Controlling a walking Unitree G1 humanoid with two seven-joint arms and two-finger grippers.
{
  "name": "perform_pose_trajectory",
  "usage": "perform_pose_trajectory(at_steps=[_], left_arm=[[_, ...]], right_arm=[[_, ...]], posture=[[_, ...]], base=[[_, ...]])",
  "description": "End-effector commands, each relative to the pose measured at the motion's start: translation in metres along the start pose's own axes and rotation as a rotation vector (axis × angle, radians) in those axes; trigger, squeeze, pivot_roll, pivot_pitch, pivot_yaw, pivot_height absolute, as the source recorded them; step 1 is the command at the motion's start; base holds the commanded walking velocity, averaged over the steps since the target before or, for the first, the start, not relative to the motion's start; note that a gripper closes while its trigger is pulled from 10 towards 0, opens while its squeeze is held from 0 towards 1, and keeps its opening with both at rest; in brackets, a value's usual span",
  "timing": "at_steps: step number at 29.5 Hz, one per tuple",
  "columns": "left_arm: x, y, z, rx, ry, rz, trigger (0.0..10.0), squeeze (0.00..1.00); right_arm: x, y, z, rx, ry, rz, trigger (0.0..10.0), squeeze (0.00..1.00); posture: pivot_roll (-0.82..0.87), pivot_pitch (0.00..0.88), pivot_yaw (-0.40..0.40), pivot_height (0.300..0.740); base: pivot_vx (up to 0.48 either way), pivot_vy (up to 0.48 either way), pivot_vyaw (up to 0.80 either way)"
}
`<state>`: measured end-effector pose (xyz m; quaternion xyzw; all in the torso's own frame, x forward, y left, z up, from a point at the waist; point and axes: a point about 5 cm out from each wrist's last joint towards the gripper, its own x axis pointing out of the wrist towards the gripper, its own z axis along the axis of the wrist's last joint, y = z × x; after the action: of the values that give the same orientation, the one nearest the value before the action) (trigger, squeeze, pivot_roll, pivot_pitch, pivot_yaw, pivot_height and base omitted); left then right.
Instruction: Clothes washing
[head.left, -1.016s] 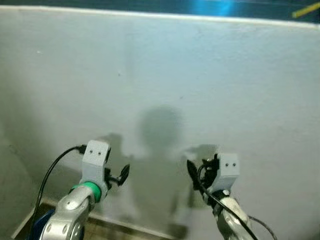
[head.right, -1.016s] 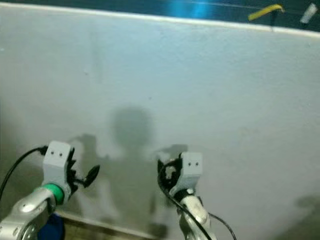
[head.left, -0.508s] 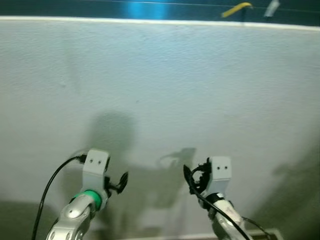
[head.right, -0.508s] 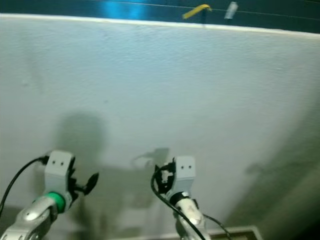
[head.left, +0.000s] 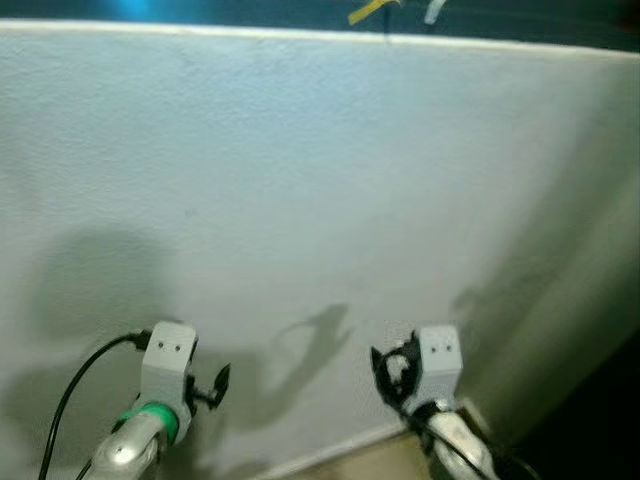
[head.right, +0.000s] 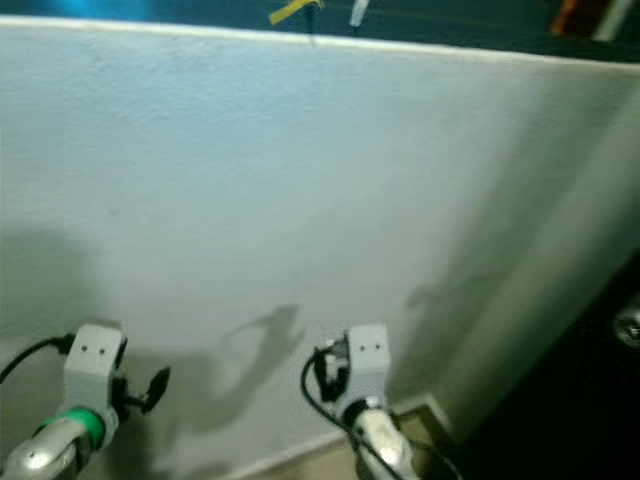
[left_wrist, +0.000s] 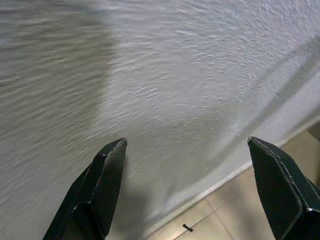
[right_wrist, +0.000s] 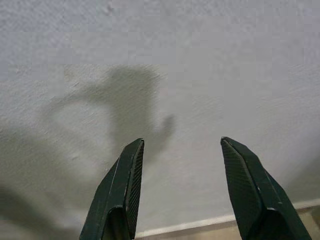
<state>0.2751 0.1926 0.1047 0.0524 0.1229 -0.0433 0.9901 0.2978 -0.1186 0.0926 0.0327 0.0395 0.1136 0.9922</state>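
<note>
left gripper (left_wrist: 185, 195): fingers spread wide, nothing between them, touching nothing. through the gap i see only the textured white wall (head.left: 300, 180), its baseboard and a strip of tan floor (left_wrist: 235, 220) with a small dark fleck on it. from the head camera the left gripper (head.left: 215, 385) sits low on the left, raised in front of the wall, black cable looping off its wrist.

right gripper (right_wrist: 182, 190): fingers also held apart, a narrower gap than the left, empty. it faces the wall, where its own shadow falls; baseboard and a sliver of floor show just past the fingertips. head view puts the right gripper (head.left: 385, 370) low and right of centre.

both arms are up, side by side, well apart from each other, near the wall but not in contact with it.

no clothes, basket or washer in any view, so i cannot say where the laundry is.

far edge: the wall top ends in a white lip, dark teal space beyond, with a yellow peg-like item (head.left: 366, 11) and a pale one just beside it on a line. on the right the wall turns a corner into a dark area (head.right: 580, 380).

versus half a second ago: whole picture has slid, so the camera has swung right; the corner and dark area now show, and floor appears near the right arm. gripper spread looks unchanged.
</note>
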Motion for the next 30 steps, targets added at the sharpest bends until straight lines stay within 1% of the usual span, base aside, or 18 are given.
perform_pose_trajectory(at_steps=[1, 8, 11, 13, 16, 18, 20, 22, 27, 30], left_arm=[[0.000, -0.008, -0.009, 0.019, 0.030, -0.024, 10.0, 0.00], [-0.001, -0.009, -0.016, 0.012, 0.057, -0.038, 10.0, 0.00], [0.000, -0.012, -0.015, -0.010, 0.046, -0.067, 10.0, 0.00], [0.000, -0.014, -0.015, -0.040, 0.046, -0.089, 10.0, 0.00], [0.001, -0.017, -0.017, -0.038, 0.057, -0.118, 10.0, 0.00], [0.001, -0.018, -0.017, -0.031, 0.059, -0.126, 10.0, 0.00], [0.002, -0.020, -0.018, -0.044, 0.057, -0.129, 10.0, 0.00], [0.004, -0.025, -0.018, -0.065, 0.057, -0.130, 10.0, 0.00], [0.005, -0.027, -0.017, -0.070, 0.057, -0.128, 10.0, 0.00], [0.005, -0.029, -0.019, -0.107, 0.076, -0.142, 10.0, 0.00]], right_arm=[[0.000, -0.005, -0.002, -0.012, 0.016, -0.013, 10.0, 0.00], [0.001, -0.006, -0.003, -0.010, 0.021, -0.021, 10.0, 0.00], [0.000, -0.006, -0.003, -0.016, 0.022, -0.017, 10.0, 0.00], [0.001, -0.005, -0.003, -0.025, 0.019, -0.012, 10.0, 0.00], [0.000, -0.007, -0.003, -0.013, 0.020, -0.020, 10.0, 0.00], [-0.001, -0.007, -0.002, -0.012, 0.021, -0.021, 10.0, 0.00], [-0.001, -0.007, -0.005, -0.028, 0.028, -0.015, 10.0, 0.00], [-0.001, -0.011, -0.004, -0.019, 0.030, -0.023, 10.0, 0.00], [0.000, -0.012, -0.004, -0.024, 0.031, -0.018, 10.0, 0.00], [0.001, -0.010, -0.003, -0.020, 0.024, -0.024, 10.0, 0.00]], posture=[[-0.02, 0.017, -0.008, 0.740], [-0.01, 0.013, -0.014, 0.740], [-0.02, 0.017, -0.008, 0.740], [-0.03, 0.014, -0.005, 0.740], [-0.03, 0.015, -0.018, 0.740], [-0.03, 0.012, -0.019, 0.740], [-0.04, 0.006, -0.013, 0.740], [-0.02, 0.018, -0.017, 0.740], [-0.03, 0.014, -0.012, 0.740], [-0.04, 0.011, -0.007, 0.740]], base=[[0.000, 0.000, -0.80], [0.000, 0.000, -0.80], [0.000, 0.000, -0.80], [0.000, 0.000, -0.80], [0.000, 0.000, -0.80], [0.000, 0.000, -0.80], [0.000, 0.000, -0.80], [0.000, 0.000, -0.80], [0.000, 0.000, -0.80], [0.000, 0.000, -0.80]])
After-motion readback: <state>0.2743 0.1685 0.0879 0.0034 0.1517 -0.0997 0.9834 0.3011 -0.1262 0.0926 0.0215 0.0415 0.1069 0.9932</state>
